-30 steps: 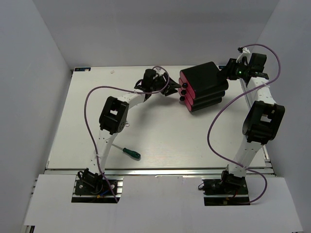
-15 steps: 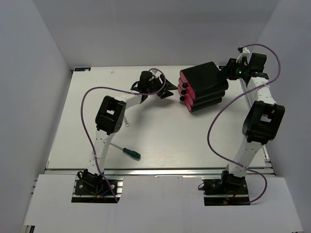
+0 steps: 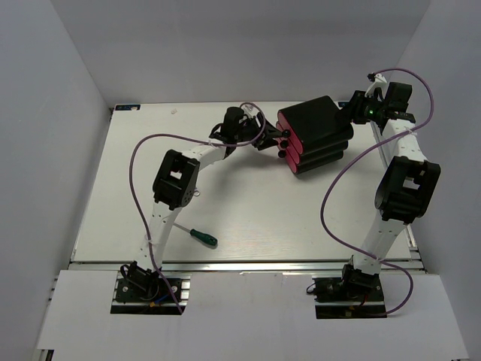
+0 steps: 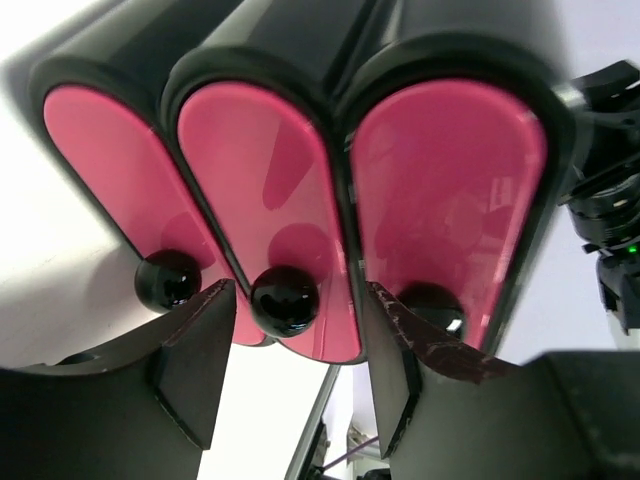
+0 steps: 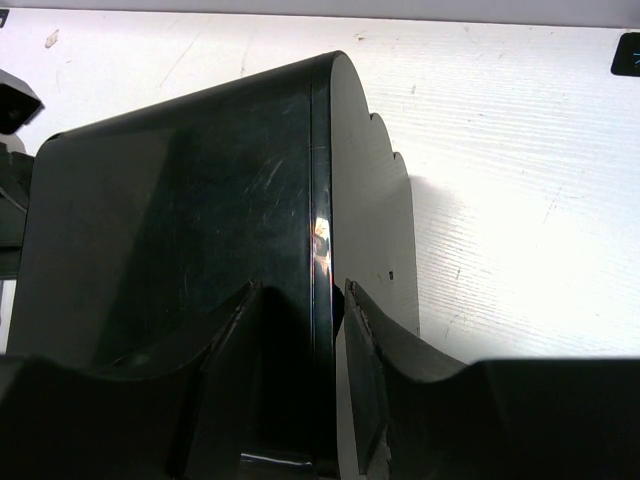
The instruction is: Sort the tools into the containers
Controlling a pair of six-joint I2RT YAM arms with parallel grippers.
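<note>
Three drawers [image 4: 265, 170] on the sheet, is that right? (clerk)

Three, pink-red, each with a round black knob, stacked in the black cabinet [image 3: 319, 120] at the far right of the desk [image 3: 248, 210]. Fronts face left, all pushed in flush. (me)

Item: your left hand [image 3: 269, 140]. Condition? (clerk)

Spread, fingers [image 4: 195, 360] apart, up against the drawer fronts. The middle knob [image 4: 285, 300] sits between them with a gap showing on either side, so I am not closed on it. One finger hides part of the neighbouring knob. (me)

Item: right hand [image 5: 300, 300]. (clerk)

At the cabinet's far right end, behind it. Clamped on the cabinet's rear edge, one finger on each side of the black wall. (me)

Tools? (clerk)

One green-handled screwdriver [image 3: 203, 237], lying on the desk close to the near edge, left of centre, just beside my left arm's lower link and well apart from the cabinet. One small silver piece [image 3: 197, 192] on the desk by my left elbow, too small to identify. Drawer contents: cannot tell, fronts closed. (me)
</note>
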